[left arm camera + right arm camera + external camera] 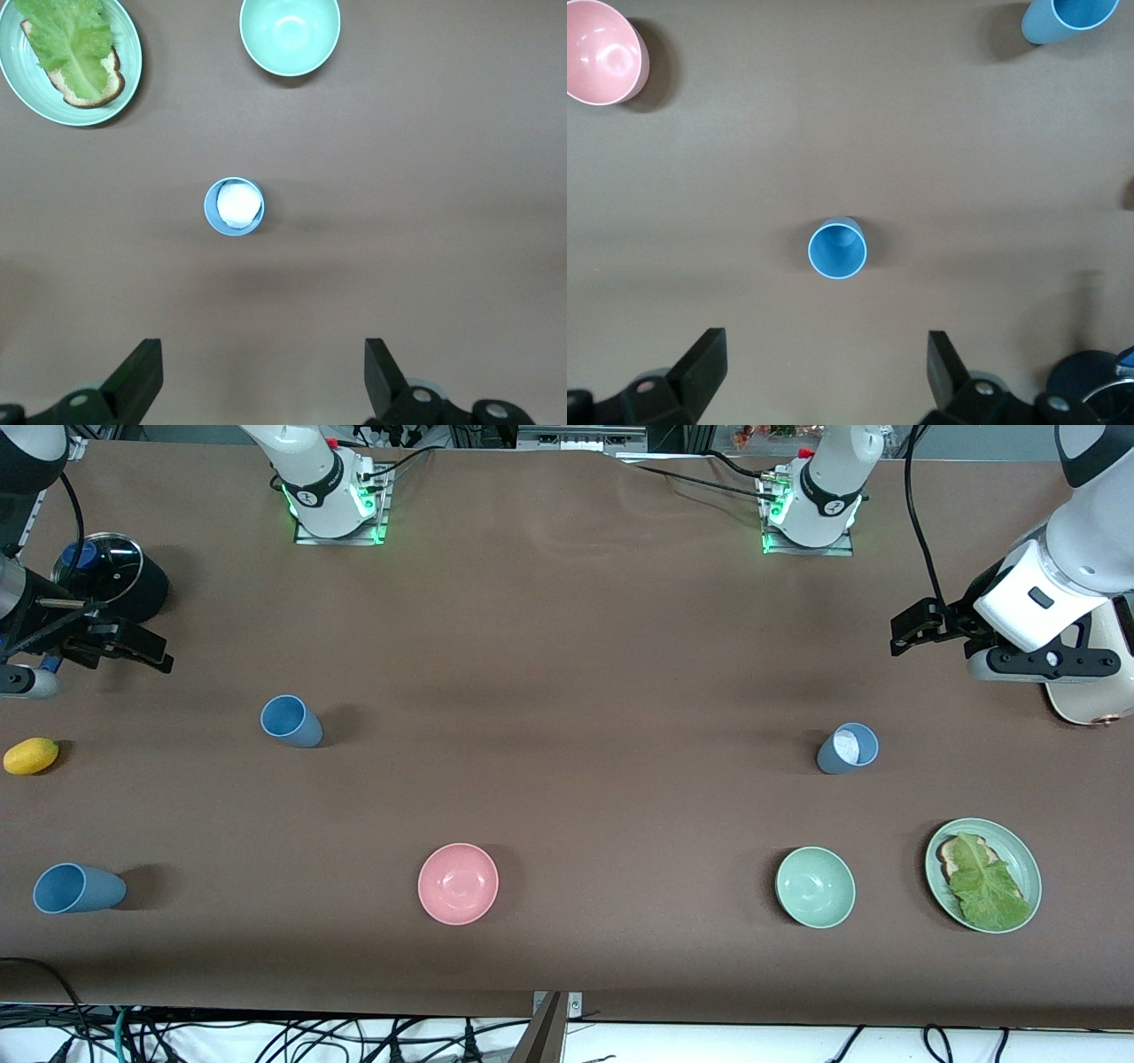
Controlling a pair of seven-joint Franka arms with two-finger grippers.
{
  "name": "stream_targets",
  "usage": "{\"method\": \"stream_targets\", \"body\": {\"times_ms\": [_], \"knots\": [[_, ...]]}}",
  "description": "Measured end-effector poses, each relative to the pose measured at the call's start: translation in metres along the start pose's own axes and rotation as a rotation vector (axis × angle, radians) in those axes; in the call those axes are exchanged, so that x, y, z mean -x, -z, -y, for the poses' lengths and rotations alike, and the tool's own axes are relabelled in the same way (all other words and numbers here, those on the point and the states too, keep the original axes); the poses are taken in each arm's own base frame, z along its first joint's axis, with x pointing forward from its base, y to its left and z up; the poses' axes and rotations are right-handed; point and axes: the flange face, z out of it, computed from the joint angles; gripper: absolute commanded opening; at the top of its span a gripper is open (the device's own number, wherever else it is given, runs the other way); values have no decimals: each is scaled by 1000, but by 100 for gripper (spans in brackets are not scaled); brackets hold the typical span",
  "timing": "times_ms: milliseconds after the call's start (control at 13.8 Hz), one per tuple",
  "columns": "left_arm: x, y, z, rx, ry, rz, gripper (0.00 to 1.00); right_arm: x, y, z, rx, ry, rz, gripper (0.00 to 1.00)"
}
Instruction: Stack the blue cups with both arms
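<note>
My left pincer and right pincer both hung wide open and empty above the worktop, each over its own upright blue cup.

A wide brown surface fills the view; tangled black cables lie at 6 o'clock, below its edge.

Cream appliance partly hidden by left arm, cut by edge

Three upright blue cups, well apart
</note>
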Motion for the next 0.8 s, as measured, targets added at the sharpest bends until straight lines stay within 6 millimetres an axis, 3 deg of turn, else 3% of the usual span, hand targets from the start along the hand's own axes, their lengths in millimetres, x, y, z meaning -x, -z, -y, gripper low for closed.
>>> {"method": "stream_targets", "body": {"times_ms": [797], "knots": [[2,-1,0,-2,-4,17,100,0,0,0,0,0,0,100]]}}
